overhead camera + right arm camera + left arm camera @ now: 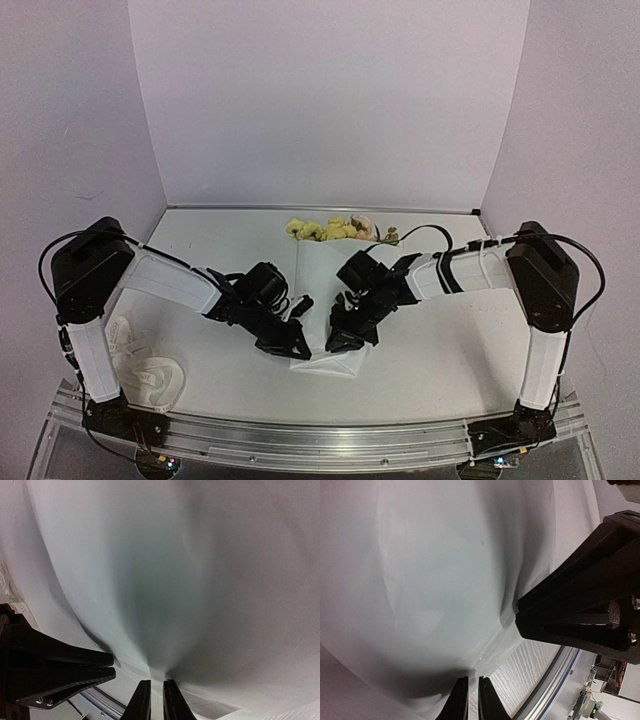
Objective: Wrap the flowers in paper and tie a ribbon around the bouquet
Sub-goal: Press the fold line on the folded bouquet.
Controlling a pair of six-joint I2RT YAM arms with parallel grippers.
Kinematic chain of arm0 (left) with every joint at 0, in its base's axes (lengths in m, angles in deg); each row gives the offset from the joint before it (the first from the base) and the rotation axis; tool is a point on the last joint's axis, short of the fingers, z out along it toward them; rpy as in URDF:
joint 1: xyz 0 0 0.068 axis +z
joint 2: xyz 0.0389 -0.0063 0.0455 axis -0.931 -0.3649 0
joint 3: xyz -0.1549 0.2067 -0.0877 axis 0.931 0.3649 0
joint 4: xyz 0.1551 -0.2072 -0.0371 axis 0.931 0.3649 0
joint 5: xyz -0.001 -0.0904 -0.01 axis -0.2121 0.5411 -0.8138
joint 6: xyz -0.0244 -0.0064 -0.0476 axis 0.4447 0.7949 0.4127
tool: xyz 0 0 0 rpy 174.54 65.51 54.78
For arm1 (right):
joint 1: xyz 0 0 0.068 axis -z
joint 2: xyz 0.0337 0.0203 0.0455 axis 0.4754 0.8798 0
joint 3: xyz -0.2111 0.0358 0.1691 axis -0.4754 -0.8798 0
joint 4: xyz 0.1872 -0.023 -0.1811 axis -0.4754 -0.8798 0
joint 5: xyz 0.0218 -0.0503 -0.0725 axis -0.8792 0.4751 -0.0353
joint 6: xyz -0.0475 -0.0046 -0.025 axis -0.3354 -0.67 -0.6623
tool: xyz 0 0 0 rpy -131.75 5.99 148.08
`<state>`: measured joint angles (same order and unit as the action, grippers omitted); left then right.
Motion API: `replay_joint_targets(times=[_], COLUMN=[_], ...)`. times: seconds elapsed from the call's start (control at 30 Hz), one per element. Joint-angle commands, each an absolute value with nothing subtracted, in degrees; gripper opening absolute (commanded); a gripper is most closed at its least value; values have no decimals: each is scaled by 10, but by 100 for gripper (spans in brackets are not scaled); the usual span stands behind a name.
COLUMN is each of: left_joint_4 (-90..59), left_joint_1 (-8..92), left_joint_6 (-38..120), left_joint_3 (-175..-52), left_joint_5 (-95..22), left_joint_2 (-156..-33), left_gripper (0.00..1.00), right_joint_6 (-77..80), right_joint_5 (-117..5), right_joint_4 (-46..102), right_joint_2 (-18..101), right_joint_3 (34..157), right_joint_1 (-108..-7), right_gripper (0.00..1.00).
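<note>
**A:** What does this step ask of the robot?
**B:** The left gripper (473, 685) and right gripper (156, 685), jaws nearly closed, each pinch the near end of the paper (320, 275). It lies mid-table, with the flowers (325, 229) at its far end. Both should pull evenly, or the sheet may tear.
**A:** What is hidden?
**B:** The stems, under the paper. The ribbon (150, 375), by the left base, is indistinct.

The paper (318, 270) lies on the table (450, 340). The flowers (325, 229) lie at its far edge. The left gripper (298, 350) and right gripper (340, 343) sit at its near end. The ribbon (148, 375) lies well to its left.
</note>
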<state>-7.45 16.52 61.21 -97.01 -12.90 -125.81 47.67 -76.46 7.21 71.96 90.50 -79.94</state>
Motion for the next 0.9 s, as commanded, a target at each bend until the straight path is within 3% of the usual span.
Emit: replay_joint_targets(times=[0.0,0.87], left_joint_4=[-95,-184], left_joint_1=[163,195], left_joint_6=[621,681], left_joint_3=[-961,-887], left_joint_5=[-119,-98], left_joint_2=[-1262,-1249], left_gripper=[9,10], right_joint_6=[508,510], right_joint_5=[-760,-751], right_joint_4=[119,139], right_joint_2=[729,734], right_joint_3=[877,826], right_joint_1=[-806,-806], right_gripper=[9,6])
